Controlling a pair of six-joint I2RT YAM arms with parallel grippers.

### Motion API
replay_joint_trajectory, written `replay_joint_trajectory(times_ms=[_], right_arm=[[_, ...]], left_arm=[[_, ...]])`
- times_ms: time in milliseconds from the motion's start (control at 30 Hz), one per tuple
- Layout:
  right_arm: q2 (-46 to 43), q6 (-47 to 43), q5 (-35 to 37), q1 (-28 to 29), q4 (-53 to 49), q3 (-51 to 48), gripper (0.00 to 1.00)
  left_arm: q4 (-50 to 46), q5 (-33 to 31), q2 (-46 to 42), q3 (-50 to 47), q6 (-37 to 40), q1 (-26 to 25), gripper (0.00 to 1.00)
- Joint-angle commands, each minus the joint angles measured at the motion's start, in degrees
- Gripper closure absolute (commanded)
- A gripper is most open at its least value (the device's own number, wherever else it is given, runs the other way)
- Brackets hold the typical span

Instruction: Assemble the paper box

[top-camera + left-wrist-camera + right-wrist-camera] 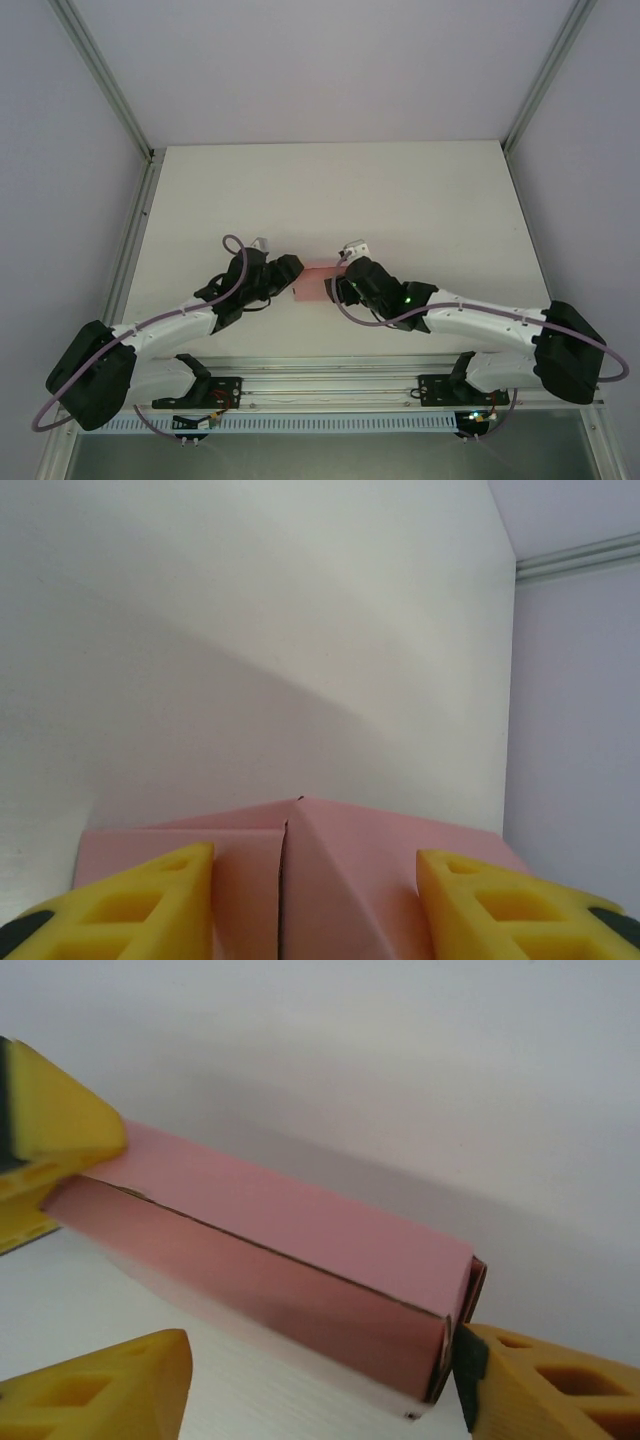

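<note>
The paper box (315,283) was plain matte pink with no print, a darker pink on its shaded side. The table (330,190) was plain white. The arms (480,322) were white with black joints, the cables (232,237) dull mauve. The left gripper (315,860) had yellow fingers (140,905). The right gripper (320,1350) was yellow too, with a black pad (468,1365). A green light (407,299) glowed on the right arm. The walls (60,200) were pale lilac-grey, the frame rails (105,75) silver.

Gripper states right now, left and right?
Left gripper: fingers straddle the paper box; grip cannot be told.
Right gripper: open, one finger touching the box end.
</note>
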Motion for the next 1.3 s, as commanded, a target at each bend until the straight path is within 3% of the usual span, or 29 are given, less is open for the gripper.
replay_joint_trajectory(times_ms=[0,200,300,500,700,933,1067,1267], right_arm=[[-3.34,3.56,-0.38,-1.59,-3.09,2.12,0.24],[-3.11,9.69,6.21,-3.60,-1.71,2.22,0.21],[-0.05,13.67,4.40,-5.54,-4.15,3.78,0.22],[5.65,20.16,-0.58,-8.39,-6.07,3.53,0.36],[6.47,26.29,-3.83,-8.34,-2.27,-6.23,0.48],[8.37,25.70,-5.30,-8.31,14.29,-20.40,0.55],[10.44,23.02,-6.08,-8.25,12.90,-18.53,0.56],[11.55,23.06,-6.47,-8.22,13.01,-17.84,0.58]], left_arm=[[-6.76,0.83,2.13,-3.66,-0.86,-0.03,0.54],[-5.38,2.19,2.26,-3.90,1.05,-0.29,0.54],[-6.21,2.50,2.71,-2.81,2.74,-0.75,0.56],[-6.76,1.89,3.44,-1.41,4.61,-1.95,0.54],[-5.25,2.40,4.32,-1.88,4.75,-2.40,0.52],[-3.79,3.03,3.85,-1.60,4.42,-2.60,0.41],[-1.27,3.07,2.81,-1.27,3.70,-2.50,0.24],[-3.68,2.12,1.15,2.39,5.03,-2.19,0.18]])
